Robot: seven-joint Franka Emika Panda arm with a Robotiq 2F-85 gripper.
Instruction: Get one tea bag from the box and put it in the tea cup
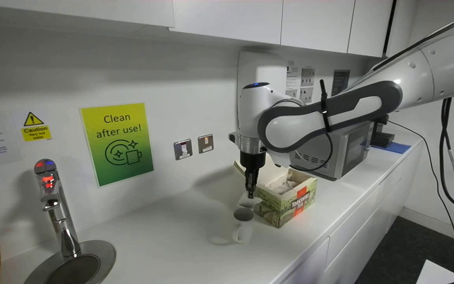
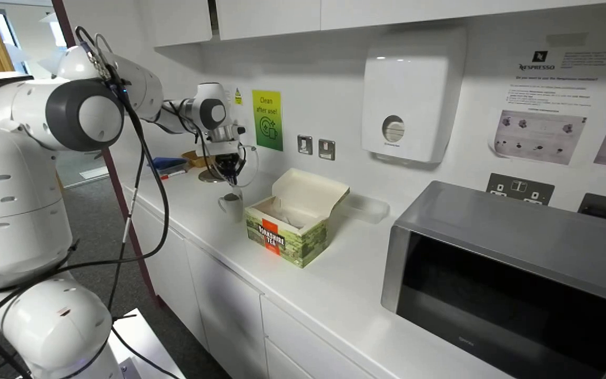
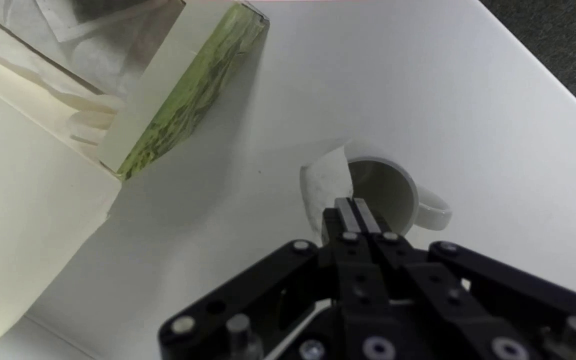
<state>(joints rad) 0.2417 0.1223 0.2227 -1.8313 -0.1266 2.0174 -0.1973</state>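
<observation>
Wrist view: hand squeezed narrow, a tea bag pinched at the tips, paper sticking out towards the box. The tea cup stands upright on the worktop, handle away from the box; its mouth lies below the tips, just to the handle side of the tea bag. From where I stand, in an exterior view the tea bag shows above the rim; can't tell if touching. My guess: shift handle-ward, lower, release; could snag.
</observation>
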